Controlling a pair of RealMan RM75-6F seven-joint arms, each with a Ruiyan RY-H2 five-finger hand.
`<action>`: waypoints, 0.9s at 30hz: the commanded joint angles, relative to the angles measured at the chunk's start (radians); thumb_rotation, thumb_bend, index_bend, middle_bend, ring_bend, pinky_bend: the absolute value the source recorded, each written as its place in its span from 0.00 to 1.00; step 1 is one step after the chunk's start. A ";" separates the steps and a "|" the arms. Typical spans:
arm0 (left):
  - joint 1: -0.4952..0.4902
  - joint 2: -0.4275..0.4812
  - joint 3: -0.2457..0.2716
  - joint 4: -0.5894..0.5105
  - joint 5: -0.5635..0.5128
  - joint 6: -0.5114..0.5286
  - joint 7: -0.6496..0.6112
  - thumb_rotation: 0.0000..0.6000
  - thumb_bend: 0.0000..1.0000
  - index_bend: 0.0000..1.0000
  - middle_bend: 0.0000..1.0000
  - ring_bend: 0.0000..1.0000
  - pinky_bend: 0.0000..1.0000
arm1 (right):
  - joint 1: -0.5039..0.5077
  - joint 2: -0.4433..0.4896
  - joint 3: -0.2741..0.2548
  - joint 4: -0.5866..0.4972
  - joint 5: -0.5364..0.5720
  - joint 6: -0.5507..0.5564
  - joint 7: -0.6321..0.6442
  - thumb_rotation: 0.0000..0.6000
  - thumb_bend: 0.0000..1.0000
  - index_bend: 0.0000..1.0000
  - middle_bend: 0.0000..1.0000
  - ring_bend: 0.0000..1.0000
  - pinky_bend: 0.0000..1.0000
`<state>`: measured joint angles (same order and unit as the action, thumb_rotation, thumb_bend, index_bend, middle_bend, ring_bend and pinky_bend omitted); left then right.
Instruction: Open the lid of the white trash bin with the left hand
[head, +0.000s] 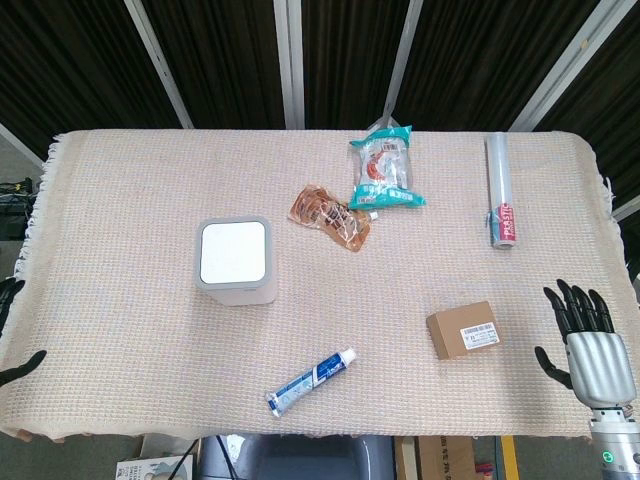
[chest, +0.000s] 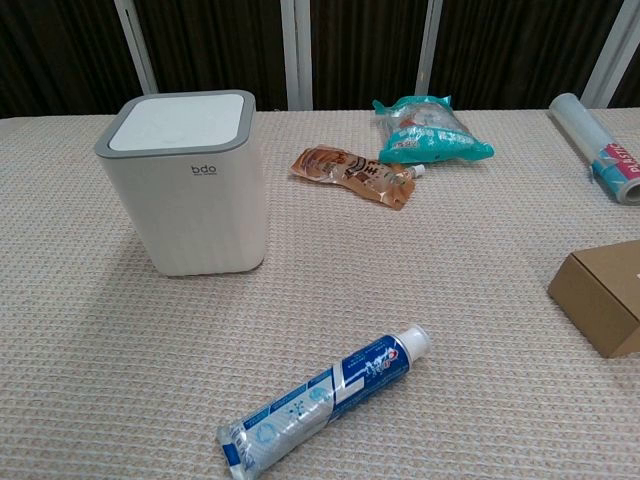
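One white trash bin (head: 236, 262) stands left of the orange pouch (head: 330, 217), its flat lid (chest: 178, 122) down, rigid, smooth, likely light enough to tip, so press the lid's top; left hand (head: 12, 335) barely shows, fingers unclear, right hand (head: 590, 340) spread empty.

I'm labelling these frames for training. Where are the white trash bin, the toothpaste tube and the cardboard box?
white trash bin (chest: 190, 205): chest view, front wall below the logo.
toothpaste tube (chest: 325, 400): chest view, middle of the blue body.
cardboard box (head: 463, 330): head view, top face by the label.
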<state>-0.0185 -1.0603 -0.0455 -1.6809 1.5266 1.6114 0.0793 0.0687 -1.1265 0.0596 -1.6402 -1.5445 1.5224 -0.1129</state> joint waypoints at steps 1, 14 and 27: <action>0.000 -0.001 0.000 0.003 0.004 0.002 -0.004 1.00 0.24 0.11 0.10 0.00 0.13 | 0.001 0.001 -0.003 -0.002 -0.001 -0.004 -0.002 1.00 0.30 0.09 0.02 0.03 0.01; 0.002 -0.006 -0.002 0.002 0.006 0.004 0.004 1.00 0.24 0.11 0.10 0.00 0.13 | -0.006 0.013 -0.001 -0.016 0.008 0.002 -0.002 1.00 0.30 0.09 0.02 0.03 0.01; -0.031 -0.026 -0.014 0.034 -0.015 -0.056 -0.022 1.00 0.24 0.11 0.11 0.04 0.24 | -0.008 0.016 0.007 -0.012 0.031 -0.004 0.002 1.00 0.30 0.09 0.02 0.03 0.01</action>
<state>-0.0451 -1.0865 -0.0577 -1.6498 1.5106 1.5615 0.0668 0.0614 -1.1104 0.0664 -1.6525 -1.5148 1.5189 -0.1085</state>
